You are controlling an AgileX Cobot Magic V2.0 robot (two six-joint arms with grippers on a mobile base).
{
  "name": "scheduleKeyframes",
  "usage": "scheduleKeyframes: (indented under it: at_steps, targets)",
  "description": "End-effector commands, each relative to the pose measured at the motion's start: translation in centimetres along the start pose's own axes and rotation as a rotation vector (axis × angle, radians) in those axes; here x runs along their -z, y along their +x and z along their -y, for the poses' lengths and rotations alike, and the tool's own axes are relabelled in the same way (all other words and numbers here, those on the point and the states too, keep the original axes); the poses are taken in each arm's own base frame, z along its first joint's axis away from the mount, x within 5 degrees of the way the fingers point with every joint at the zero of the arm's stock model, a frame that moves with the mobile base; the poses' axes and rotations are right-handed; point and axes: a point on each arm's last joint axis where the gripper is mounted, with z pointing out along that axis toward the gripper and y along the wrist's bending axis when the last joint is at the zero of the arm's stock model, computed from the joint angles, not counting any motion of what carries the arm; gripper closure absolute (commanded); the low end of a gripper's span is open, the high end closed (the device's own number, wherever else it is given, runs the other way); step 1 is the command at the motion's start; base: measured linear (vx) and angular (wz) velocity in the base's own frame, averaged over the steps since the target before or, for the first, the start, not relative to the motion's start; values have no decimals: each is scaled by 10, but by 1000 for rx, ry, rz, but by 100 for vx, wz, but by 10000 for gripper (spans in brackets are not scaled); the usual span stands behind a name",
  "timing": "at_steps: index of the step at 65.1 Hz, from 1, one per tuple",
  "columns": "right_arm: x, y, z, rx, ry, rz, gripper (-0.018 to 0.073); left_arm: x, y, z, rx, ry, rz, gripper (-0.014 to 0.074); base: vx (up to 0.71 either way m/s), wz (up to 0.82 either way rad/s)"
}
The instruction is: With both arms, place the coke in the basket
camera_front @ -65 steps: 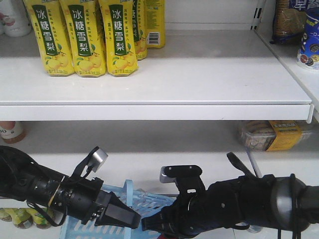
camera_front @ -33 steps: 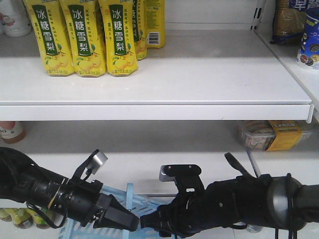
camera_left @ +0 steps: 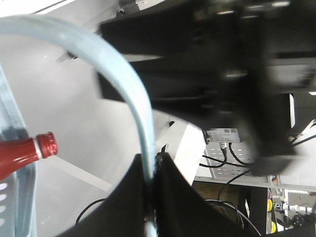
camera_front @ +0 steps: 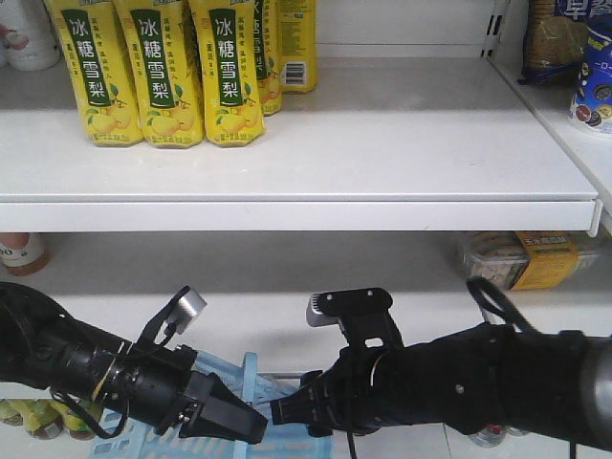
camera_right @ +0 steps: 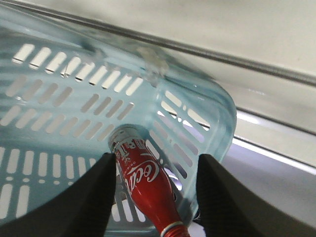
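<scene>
Coke [camera_right: 143, 190] label reads "Coca" in white script; yellow bottles [camera_front: 158, 72] read 冰糖雪梨

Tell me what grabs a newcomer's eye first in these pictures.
The slim red-labelled Coca-Cola bottle stands out, lying inside the light blue slotted plastic basket between the right gripper's spread black fingers. The left gripper pinches the basket's pale blue handle. Yellow drink cartons line the upper shelf.

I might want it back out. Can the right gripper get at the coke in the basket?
Likely yes: the right gripper is open, its fingers either side of the coke, nothing between them.
</scene>
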Motion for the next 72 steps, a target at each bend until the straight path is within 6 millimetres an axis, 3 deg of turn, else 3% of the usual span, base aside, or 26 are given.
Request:
scheduleKeyframes:
  at_steps: [1, 9, 18, 34, 51, 65, 72]
  targets:
    - [32, -17, -9, 98, -31, 130, 191, 9, -3, 36, -51, 243, -6, 602, 0, 0]
    - [52, -20, -9, 187, -18, 167, 191, 9, -3, 36, -51, 243, -6, 602, 0, 0]
    - [76, -28, 10, 177, 30, 210, 191, 9, -3, 36, -51, 243, -6, 602, 0, 0]
    - [144, -39, 39, 218, 147, 429, 191, 9, -3, 36, -51, 243, -6, 602, 0, 0]
    - [214, -28, 55, 248, 271, 660, 191, 9, -3, 36, -51, 243, -6, 602, 0, 0]
    - [252, -10, 74, 150, 400, 744, 191, 9, -3, 36, -51, 243, -6, 602, 0, 0]
    - [262, 4, 79, 125, 440, 801, 191, 9, -3, 36, -51, 243, -6, 602, 0, 0]
